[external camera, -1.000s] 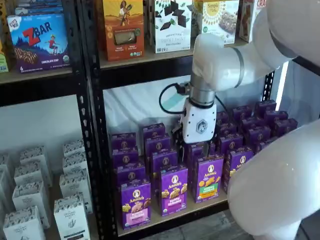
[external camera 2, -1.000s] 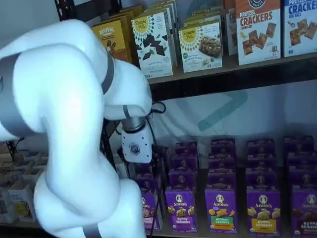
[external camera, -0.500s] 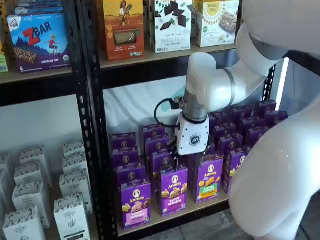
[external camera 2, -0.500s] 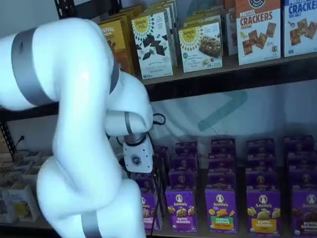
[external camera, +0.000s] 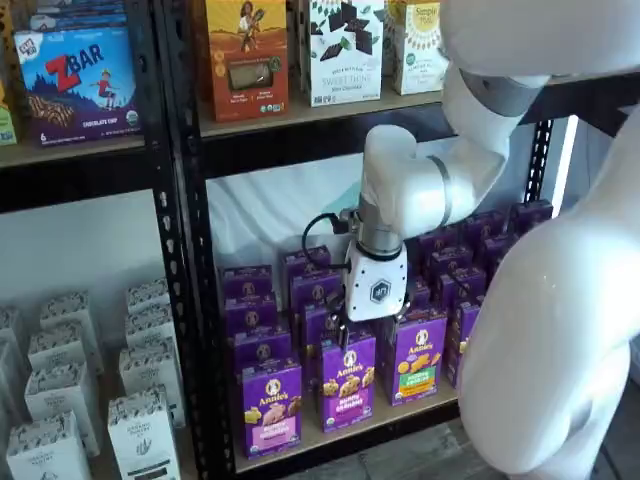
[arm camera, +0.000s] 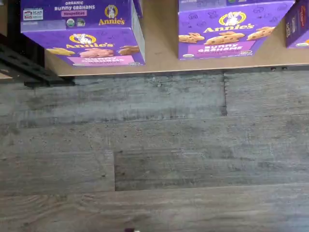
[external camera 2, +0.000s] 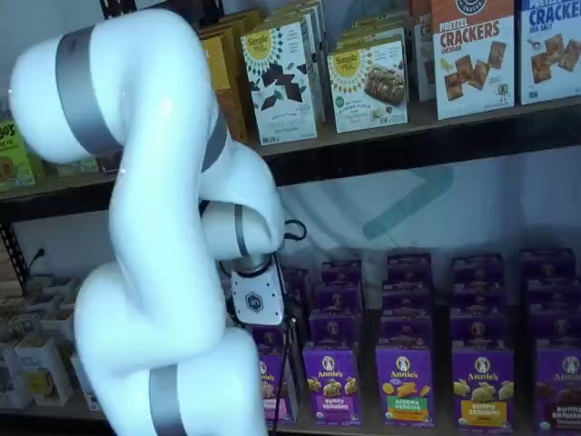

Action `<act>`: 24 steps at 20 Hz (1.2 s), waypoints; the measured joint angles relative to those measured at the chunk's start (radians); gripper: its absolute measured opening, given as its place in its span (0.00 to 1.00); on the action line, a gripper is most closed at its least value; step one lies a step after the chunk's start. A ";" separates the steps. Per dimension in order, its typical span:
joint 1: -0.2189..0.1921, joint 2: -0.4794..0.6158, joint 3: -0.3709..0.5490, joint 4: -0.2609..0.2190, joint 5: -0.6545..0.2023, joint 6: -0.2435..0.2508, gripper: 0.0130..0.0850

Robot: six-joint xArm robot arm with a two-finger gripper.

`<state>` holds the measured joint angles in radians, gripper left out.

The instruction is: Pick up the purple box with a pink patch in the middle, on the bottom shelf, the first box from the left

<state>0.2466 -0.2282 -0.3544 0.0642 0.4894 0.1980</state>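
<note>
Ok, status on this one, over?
Gripper open, empty, over the next column. Purple box untouched at front of bottom shelf. Nothing in the way.

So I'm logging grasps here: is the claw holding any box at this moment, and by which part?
Nothing is held. The claw hangs over the rows on the bottom shelf, and the purple box stands untouched at the front.

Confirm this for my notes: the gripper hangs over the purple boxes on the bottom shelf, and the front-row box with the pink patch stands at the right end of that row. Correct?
Not quite. The purple box with the pink patch stands at the left end of the front row, as a shelf view shows. The rest holds: the gripper hangs over the purple boxes on the bottom shelf.
</note>
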 joint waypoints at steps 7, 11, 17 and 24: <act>-0.017 0.127 -0.053 0.005 -0.043 -0.023 1.00; -0.019 0.192 -0.076 0.030 -0.071 -0.050 1.00; -0.006 0.308 -0.124 0.107 -0.137 -0.113 1.00; 0.007 0.433 -0.207 0.154 -0.202 -0.148 1.00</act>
<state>0.2540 0.2049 -0.5618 0.2179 0.2875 0.0500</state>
